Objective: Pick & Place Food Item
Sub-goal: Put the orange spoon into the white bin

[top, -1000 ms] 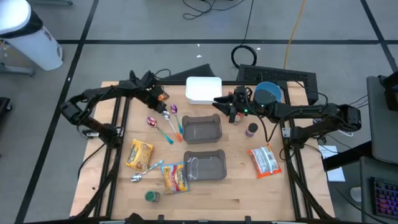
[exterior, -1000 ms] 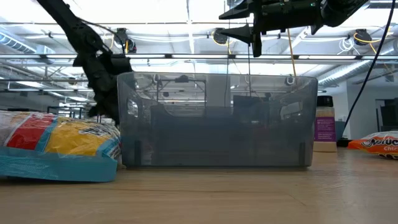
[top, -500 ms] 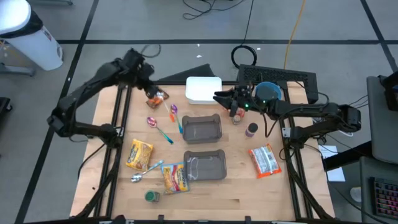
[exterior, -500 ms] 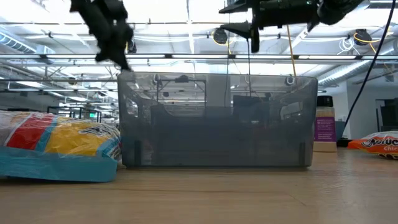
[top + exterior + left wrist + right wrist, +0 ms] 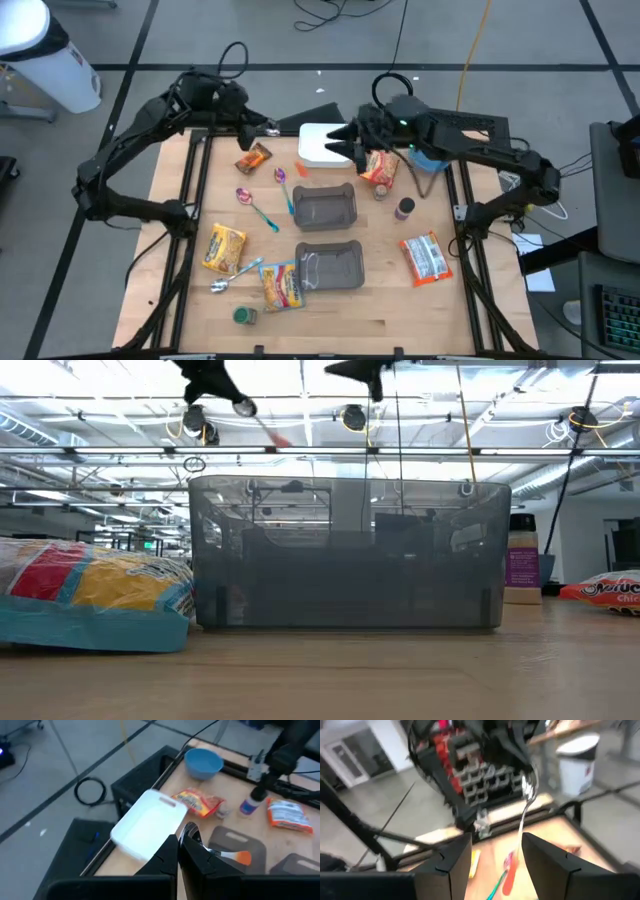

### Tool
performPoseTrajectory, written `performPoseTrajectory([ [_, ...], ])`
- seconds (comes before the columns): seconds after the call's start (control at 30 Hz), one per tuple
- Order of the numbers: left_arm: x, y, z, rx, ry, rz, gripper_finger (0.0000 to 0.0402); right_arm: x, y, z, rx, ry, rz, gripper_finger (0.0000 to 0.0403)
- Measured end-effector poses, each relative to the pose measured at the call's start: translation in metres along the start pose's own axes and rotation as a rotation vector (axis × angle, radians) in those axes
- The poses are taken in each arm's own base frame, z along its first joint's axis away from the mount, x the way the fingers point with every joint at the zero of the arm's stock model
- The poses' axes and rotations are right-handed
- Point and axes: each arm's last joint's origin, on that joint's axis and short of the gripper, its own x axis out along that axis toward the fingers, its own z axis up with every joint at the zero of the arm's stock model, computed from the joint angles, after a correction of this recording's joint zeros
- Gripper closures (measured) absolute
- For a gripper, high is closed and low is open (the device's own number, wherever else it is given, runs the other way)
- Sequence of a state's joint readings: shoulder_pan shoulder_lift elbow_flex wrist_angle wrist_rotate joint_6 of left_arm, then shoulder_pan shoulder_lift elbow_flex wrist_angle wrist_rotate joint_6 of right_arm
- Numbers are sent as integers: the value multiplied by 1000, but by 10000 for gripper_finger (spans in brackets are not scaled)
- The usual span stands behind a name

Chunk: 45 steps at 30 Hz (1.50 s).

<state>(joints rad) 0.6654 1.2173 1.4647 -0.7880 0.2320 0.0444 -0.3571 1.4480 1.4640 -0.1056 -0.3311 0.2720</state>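
left claw (image 5: 178, 851) closed on an orange-handled spoon (image 5: 220, 854), raised at worktop (image 5: 400, 310) 11 o'clock. right claw (image 5: 347, 142) half-spread, empty. snack packet (image 5: 380, 168) lies at 1 o'clock: light, crinkly, soft; pinch an edge seam.

Bright overhead lighting; right wrist view motion-blurred; low view backlit.

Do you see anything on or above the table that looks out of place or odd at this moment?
Yes, one thing. The left tool, raised above the table's far left corner, is shut on a spoon that dangles at a slant with its orange end lowest. That is odd for a food task, since the snack packets lie ungripped.
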Motion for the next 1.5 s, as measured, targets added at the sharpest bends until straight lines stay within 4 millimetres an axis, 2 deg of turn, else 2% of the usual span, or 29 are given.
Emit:
performPoseTrajectory([
  [0.13,5,-12,5,23,-35,6,395,24,-13,-4,48,50,28,236],
  [0.4,18,-27,9,56,-55,-8,394,65,-33,-27,156,92,104,236],
  [0.6,22,-35,9,69,-56,-20,394,76,-40,-34,181,89,103,236],
  [0.97,22,-41,11,78,-79,-32,396,77,-40,-36,191,103,99,241],
  [1.13,22,-41,13,78,-96,-33,392,76,-39,-37,203,126,138,282],
  [1.4,22,-42,12,67,-94,-36,390,76,-39,-37,219,129,146,392],
  [1.5,22,-42,12,64,-92,-36,396,76,-39,-37,221,130,146,395],
])
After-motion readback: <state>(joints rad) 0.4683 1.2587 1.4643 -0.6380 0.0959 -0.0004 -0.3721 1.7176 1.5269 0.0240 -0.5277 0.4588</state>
